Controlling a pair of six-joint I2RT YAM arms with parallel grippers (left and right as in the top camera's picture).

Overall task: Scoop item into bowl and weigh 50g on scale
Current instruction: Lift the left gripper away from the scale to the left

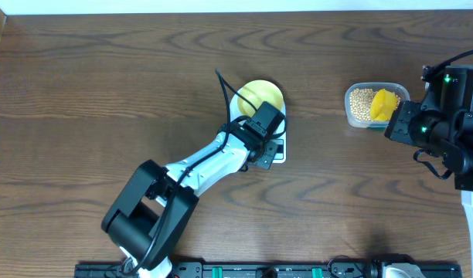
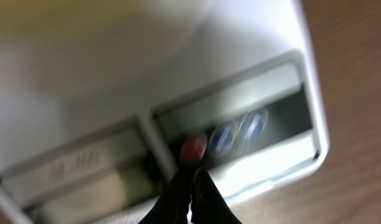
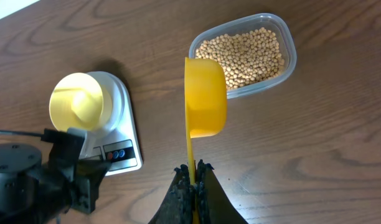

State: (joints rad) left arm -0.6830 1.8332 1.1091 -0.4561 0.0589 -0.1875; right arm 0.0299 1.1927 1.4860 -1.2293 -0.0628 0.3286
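The pale yellow bowl (image 1: 258,96) (image 3: 81,102) stands on the white scale (image 1: 277,153) (image 3: 127,127); no beans show inside it. My left gripper (image 1: 264,131) (image 2: 192,175) is shut, its tips right at the red button (image 2: 192,148) on the scale's front edge. The tan beans (image 1: 362,101) (image 3: 243,55) lie in a clear tub (image 1: 351,113) (image 3: 289,46) at the right. My right gripper (image 1: 397,122) (image 3: 193,169) is shut on the thin handle of a bright yellow scoop (image 1: 384,104) (image 3: 205,96), which hangs on its side at the tub's near edge.
Two blue buttons (image 2: 237,132) sit beside the red one, and a blurred display (image 2: 72,165) lies to their left. The left arm (image 1: 198,170) (image 3: 41,180) stretches from the table's front edge to the scale. Bare wood separates scale and tub.
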